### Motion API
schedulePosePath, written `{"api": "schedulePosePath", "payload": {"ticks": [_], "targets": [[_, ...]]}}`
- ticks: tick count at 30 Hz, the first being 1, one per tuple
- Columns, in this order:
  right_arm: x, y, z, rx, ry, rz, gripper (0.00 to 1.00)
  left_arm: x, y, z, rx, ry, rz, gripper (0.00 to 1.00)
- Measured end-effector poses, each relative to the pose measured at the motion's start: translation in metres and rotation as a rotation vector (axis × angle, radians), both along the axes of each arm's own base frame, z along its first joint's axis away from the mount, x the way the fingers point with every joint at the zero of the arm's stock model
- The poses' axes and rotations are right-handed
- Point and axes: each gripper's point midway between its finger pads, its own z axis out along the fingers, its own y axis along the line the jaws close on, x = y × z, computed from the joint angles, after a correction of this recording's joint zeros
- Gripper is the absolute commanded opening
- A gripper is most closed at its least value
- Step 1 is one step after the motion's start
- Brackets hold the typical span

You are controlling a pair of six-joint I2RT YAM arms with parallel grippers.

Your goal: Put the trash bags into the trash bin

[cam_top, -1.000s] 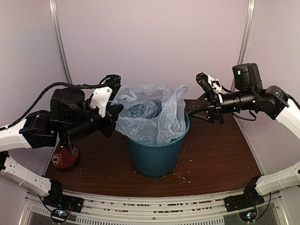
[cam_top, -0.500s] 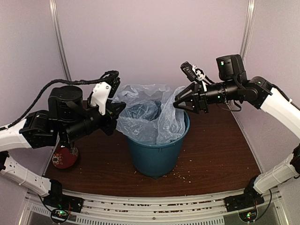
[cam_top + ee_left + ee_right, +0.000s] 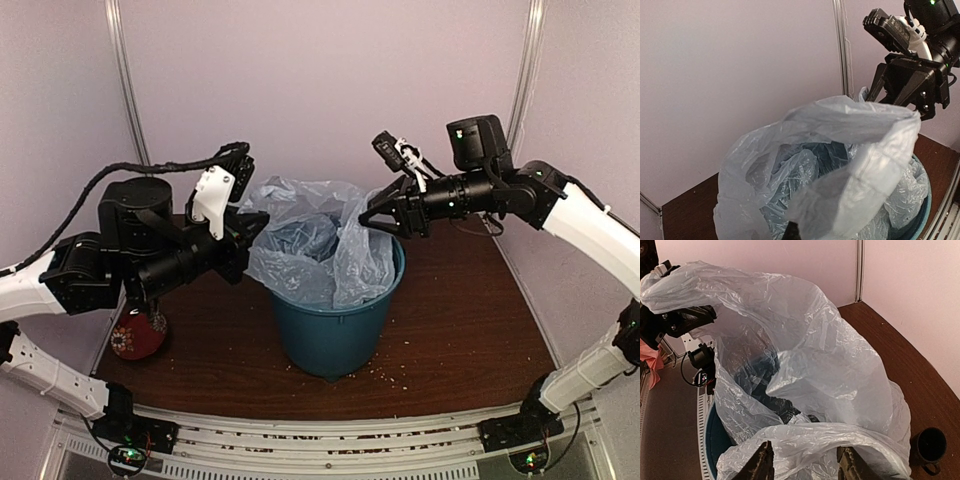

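The teal trash bin (image 3: 332, 330) stands mid-table. The pale translucent trash bag (image 3: 318, 240) sits in it, its top billowing above the rim; it fills the left wrist view (image 3: 830, 165) and the right wrist view (image 3: 805, 365). My left gripper (image 3: 256, 232) is at the bag's left edge and looks shut on it. Only one dark fingertip (image 3: 792, 231) shows there; the bag hides the rest. My right gripper (image 3: 372, 218) is open at the bag's upper right edge, its fingers (image 3: 761, 464) spread just over the plastic.
A small dark mug (image 3: 929, 445) stands on the brown table (image 3: 470, 330) behind the bin. A red round object (image 3: 135, 336) lies under my left arm. Crumbs lie near the bin's base. Pale walls close the back and sides.
My right arm has swung left toward the bin, bringing its open gripper to the bag's right edge. My left arm and the bag have hardly moved.
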Motion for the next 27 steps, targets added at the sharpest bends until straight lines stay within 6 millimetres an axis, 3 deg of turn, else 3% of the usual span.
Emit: {"api": "schedulePosePath", "payload": {"ticks": [7,11,22,25,27], "targets": [[-0.004,0.007,-0.011,-0.018,0.038,0.032,0.41,0.0,-0.001,0.001,-0.004,-0.001,-0.004,0.0],[-0.011,0.009,-0.019,-0.041,0.055,0.061,0.46,0.0,-0.001,0.001,-0.004,-0.001,-0.004,0.0],[-0.021,0.011,-0.019,-0.045,0.055,0.101,0.46,0.0,-0.001,0.001,-0.003,-0.002,-0.004,0.0],[-0.019,0.02,-0.018,-0.041,0.061,0.117,0.38,0.0,-0.001,0.001,-0.003,-0.001,-0.004,0.0],[-0.016,0.024,-0.019,-0.041,0.068,0.124,0.24,0.0,-0.001,0.001,-0.003,-0.001,-0.004,0.0]]}}
